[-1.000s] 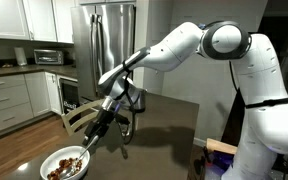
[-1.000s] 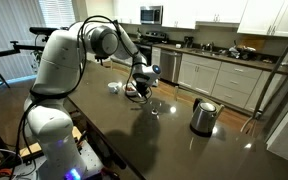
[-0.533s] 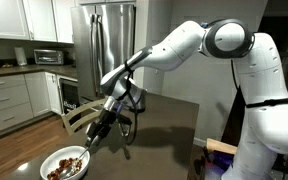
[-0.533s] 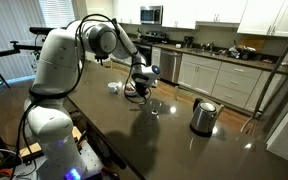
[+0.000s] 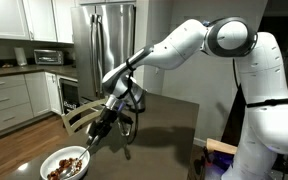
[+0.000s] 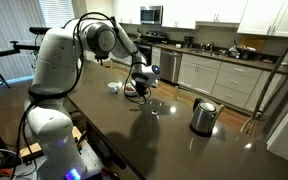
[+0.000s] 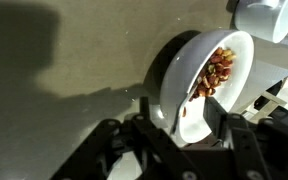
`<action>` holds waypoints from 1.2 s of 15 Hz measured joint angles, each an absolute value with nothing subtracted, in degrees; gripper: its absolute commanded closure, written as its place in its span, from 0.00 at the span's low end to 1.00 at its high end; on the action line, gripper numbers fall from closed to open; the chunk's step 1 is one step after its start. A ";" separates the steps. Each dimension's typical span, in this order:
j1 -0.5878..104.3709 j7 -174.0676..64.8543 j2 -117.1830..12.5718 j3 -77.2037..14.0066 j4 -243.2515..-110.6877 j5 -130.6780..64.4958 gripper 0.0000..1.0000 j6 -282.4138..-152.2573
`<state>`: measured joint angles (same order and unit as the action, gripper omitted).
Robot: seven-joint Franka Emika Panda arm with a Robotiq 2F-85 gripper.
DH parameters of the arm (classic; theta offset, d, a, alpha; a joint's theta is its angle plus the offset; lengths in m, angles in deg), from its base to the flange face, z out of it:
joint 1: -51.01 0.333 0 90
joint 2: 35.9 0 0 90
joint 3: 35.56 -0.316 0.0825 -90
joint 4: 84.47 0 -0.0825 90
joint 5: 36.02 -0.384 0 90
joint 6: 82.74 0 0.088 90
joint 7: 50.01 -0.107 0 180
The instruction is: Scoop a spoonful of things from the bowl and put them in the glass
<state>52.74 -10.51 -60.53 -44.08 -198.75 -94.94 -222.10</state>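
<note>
The steel fridge (image 5: 104, 40) stands against the back wall of the kitchen. In front of it the white robot arm (image 5: 184, 45) stretches out from its base across the dark table (image 5: 169, 130) and slopes down toward the table's near corner. At the end of the arm the claw (image 5: 96, 135) hangs tilted just above and beside the white bowl (image 5: 69, 152). The bowl sits close to the table edge. A thin silver spoon runs from the claw down into the bowl, but from where I stand I cannot tell whether the fingers are clenched on it or slack. In the wrist view the claw (image 7: 184, 120) fills the bottom of the picture with the bowl (image 7: 179, 75) right in front of it. The bowl holds a heap of reddish-brown bits (image 7: 219, 70) against its far side. In an exterior view a metal kettle (image 6: 203, 116) stands well apart from the arm, further along the table. In the same view the small clear glass (image 6: 154, 108) stands upright on the tabletop, just beside the claw (image 6: 139, 90). A toaster oven (image 5: 47, 56) rests on the counter by the white cabinets.
</note>
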 measured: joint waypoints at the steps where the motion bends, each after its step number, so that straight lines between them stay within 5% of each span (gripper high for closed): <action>1: 52.72 -10.51 -60.48 -44.07 -198.75 -94.97 0.58 -222.10; 6: 52.72 -10.51 -60.37 -44.08 -198.76 -95.02 0.94 -222.10; 18: 52.82 -10.51 -58.54 -44.79 -198.97 -96.87 0.94 -221.97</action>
<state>52.82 -10.51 -58.54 -44.79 -198.97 -96.87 -221.97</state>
